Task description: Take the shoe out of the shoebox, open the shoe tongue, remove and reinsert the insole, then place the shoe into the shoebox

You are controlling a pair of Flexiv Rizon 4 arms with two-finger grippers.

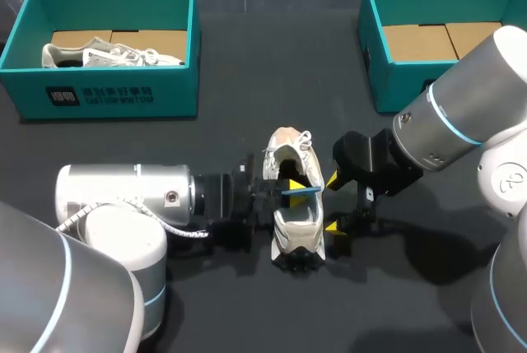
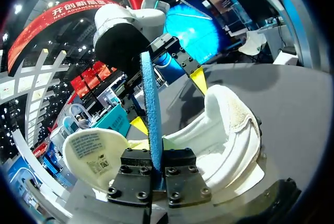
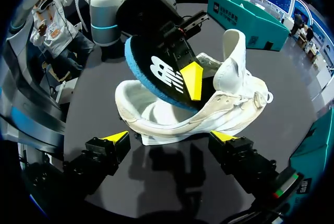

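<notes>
Pinches blue insole on edge in left gripper, tilted over the opening of the shoe standing on table between both arms, with right gripper spread wide beside shoe's flank.

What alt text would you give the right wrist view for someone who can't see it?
The left gripper pinches a black, blue-edged insole, tilted with its lower end in the opening of a white shoe on a dark table. The right gripper hangs open in front of the shoe.
</notes>
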